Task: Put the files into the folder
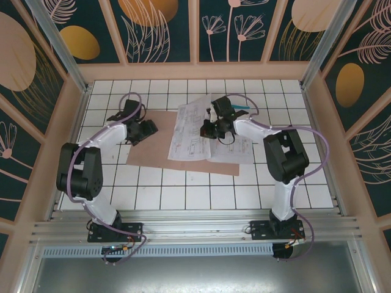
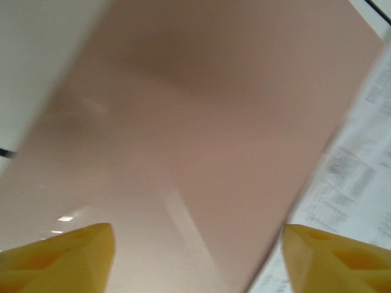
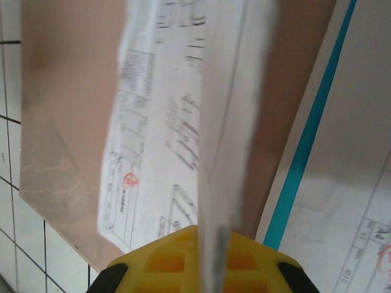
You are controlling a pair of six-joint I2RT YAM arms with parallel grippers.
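The pinkish-brown folder (image 1: pixel 148 154) lies flat on the white tiled table, with the white printed files (image 1: pixel 188 129) spread over its right part. My left gripper (image 1: pixel 142 128) hangs over the folder's left side. Its yellow fingers are wide apart above bare card (image 2: pixel 201 110), so my left gripper (image 2: pixel 198 244) is open, with printed sheets (image 2: pixel 360 171) to the right. My right gripper (image 1: pixel 212 127) is shut on a white sheet, seen edge-on and lifted (image 3: pixel 235 110) between the pads of my right gripper (image 3: pixel 211 247). Beneath lie another printed sheet (image 3: pixel 156 140), the folder (image 3: pixel 61 122) and a teal sheet's edge (image 3: pixel 305 152).
Wooden-framed walls with dark floral panels (image 1: pixel 195 30) close in the table at the back and both sides. An aluminium rail (image 1: pixel 195 232) runs along the near edge by the arm bases. Bare white tiles (image 1: pixel 183 195) lie in front of the folder.
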